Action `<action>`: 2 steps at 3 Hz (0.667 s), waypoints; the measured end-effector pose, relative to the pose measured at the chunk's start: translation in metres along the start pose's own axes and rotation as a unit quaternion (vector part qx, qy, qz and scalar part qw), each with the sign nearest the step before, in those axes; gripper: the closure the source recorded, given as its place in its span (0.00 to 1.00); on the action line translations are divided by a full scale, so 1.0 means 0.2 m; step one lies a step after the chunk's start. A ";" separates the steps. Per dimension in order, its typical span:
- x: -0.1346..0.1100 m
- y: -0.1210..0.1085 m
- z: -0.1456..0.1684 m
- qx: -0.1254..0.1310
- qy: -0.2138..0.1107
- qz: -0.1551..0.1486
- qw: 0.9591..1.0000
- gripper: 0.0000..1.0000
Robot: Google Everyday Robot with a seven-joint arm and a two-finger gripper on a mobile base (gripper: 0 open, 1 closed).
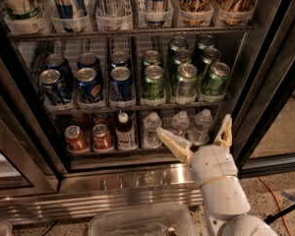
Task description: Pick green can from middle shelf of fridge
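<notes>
The fridge (265,77) stands open in front of me. Its middle shelf (137,106) holds short blue cans (90,86) on the left and green cans on the right. The front green cans (153,83) stand in three lanes, with more behind them. My gripper (195,135) is open and empty. It sits below the middle shelf, in front of the small bottles on the bottom rack, under the right-hand green cans (215,78). Its two tan fingers (173,144) are spread wide.
The top rack holds tall cans (108,4) in clear trays. The bottom rack holds red cans (76,138), a dark bottle (124,131) and small water bottles (152,129). A stainless steel base (118,186) runs below. A clear plastic bin (137,222) sits on the floor.
</notes>
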State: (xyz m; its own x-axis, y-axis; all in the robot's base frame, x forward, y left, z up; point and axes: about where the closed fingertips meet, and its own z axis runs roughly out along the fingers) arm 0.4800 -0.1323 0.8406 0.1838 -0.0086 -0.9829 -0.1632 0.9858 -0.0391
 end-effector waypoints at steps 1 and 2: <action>0.03 -0.03 0.02 0.005 0.019 0.005 1.000 0.00; 0.08 -0.10 0.05 0.023 0.056 0.006 0.998 0.00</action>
State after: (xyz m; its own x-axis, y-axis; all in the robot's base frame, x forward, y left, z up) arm 0.4963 -0.1510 0.8272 0.0724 -0.0123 -0.9973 -0.1205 0.9925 -0.0210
